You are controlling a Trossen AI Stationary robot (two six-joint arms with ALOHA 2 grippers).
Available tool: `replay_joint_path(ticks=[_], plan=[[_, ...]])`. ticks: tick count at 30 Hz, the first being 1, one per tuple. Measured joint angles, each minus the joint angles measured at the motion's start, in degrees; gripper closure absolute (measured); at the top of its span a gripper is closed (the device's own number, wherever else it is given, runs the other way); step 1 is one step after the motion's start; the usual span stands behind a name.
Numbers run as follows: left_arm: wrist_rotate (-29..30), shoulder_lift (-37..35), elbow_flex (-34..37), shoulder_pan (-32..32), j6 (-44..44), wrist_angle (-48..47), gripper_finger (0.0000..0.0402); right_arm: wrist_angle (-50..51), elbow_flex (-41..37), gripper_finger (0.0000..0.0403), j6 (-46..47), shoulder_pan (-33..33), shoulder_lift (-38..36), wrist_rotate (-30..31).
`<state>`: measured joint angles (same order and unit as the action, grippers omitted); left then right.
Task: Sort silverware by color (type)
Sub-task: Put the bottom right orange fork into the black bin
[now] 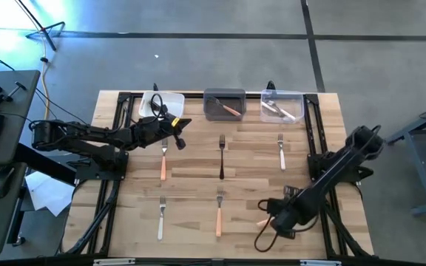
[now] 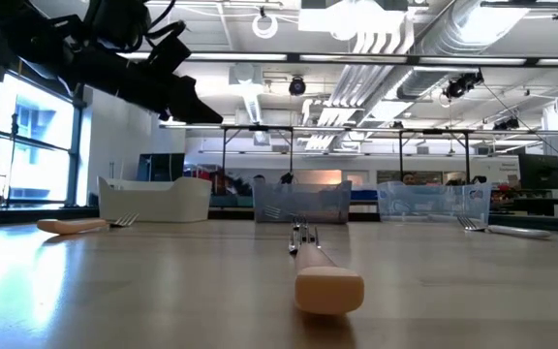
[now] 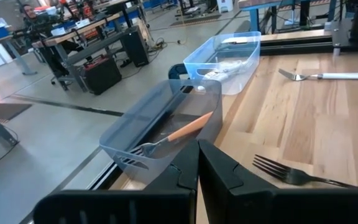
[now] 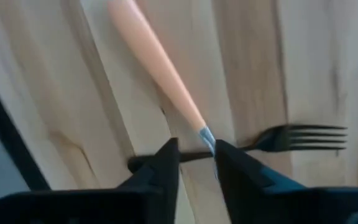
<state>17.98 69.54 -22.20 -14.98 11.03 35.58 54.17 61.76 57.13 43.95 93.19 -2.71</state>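
Observation:
My right gripper (image 1: 272,214) points down near the table's front right, open by a narrow gap. In the right wrist view its fingertips (image 4: 196,165) stand on either side of the silver neck (image 4: 206,138) of an orange-handled fork (image 4: 157,65) lying on the wood. That fork lies over a dark fork (image 4: 294,137). My left gripper (image 1: 176,123) hangs shut and empty above the table's far left, in front of the white bin (image 1: 170,97). The grey bin (image 3: 143,127) holds an orange fork (image 3: 180,132). The clear bin (image 1: 282,106) holds white forks.
Loose forks lie on the wood: an orange one (image 1: 163,164), a black one (image 1: 222,159), a white one (image 1: 281,153), another white one (image 1: 161,220) and another orange one (image 1: 218,216). The three bins stand in a row along the far edge. Dark rails run down both table sides.

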Motion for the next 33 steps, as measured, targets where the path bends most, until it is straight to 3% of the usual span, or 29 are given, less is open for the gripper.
replay_joint_path(ticks=[5, 9, 24, 33], plan=[[0.0, 0.0, 0.0, 0.0, -0.1, -0.9, 0.0401, 0.1, 0.0, 0.0254, -5.3, 0.1, 4.2, -1.3], [0.0, 0.0, 0.0, 0.0, -0.3, -1.4, 0.0401, 0.0, 0.0, 0.0248, -9.2, -0.1, 6.8, -0.4], [0.0, 0.0, 0.0, 0.0, -0.3, -1.5, 0.0401, -1.4, -2.0, 0.0301, -14.1, 0.0, 10.8, -4.2], [0.0, 0.0, 0.0, 0.0, -0.3, -1.5, 0.0401, -1.5, -1.3, 0.0392, -17.5, -0.9, 11.0, -4.6]])
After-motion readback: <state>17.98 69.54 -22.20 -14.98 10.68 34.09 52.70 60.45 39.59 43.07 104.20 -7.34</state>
